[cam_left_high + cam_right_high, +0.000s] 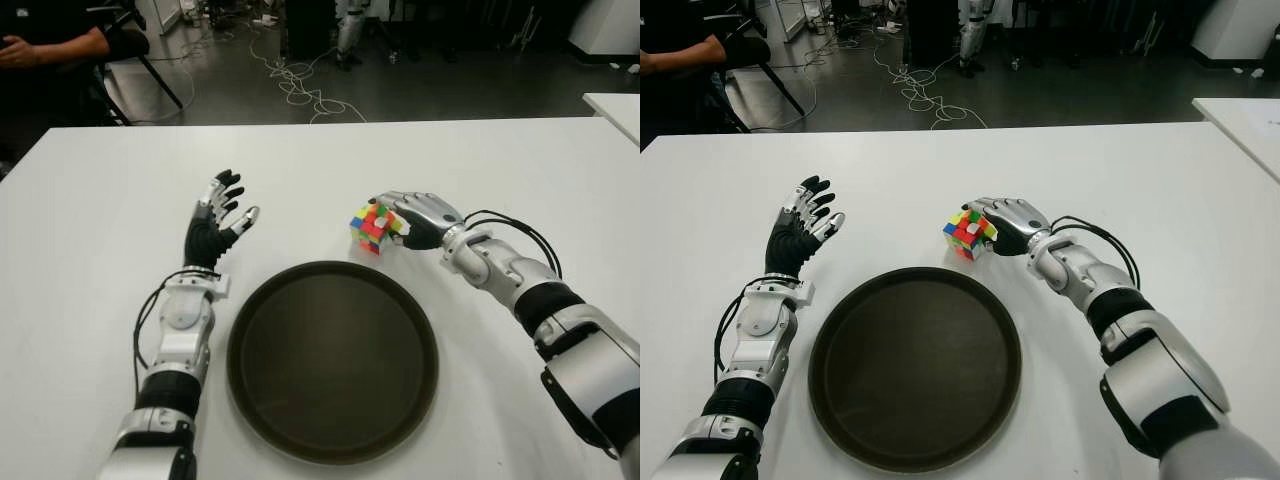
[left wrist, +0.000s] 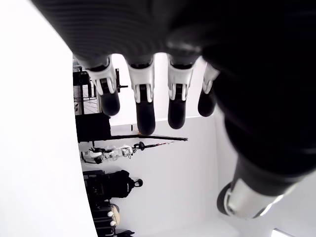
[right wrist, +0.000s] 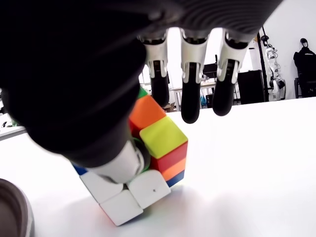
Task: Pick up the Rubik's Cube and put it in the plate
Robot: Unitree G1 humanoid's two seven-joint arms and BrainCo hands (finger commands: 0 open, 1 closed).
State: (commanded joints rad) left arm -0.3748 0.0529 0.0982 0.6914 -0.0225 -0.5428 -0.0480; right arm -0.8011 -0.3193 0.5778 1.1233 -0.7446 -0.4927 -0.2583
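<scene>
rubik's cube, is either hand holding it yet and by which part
Not clearly. The right hand is at the Rubik's Cube, thumb against its near side, the other fingers extended above it, not closed. The left hand is open and empty.

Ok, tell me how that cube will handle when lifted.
The cube looks rigid with flat faces, so probably won't roll. It sits tilted on an edge against the right robot hand, so it may tip. Its glossy stickers could slip. The left robot hand is open beside the plate.

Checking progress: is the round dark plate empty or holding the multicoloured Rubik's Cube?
Empty. The round dark plate holds nothing; the multicoloured Rubik's Cube is beyond its rim at the right hand.
</scene>
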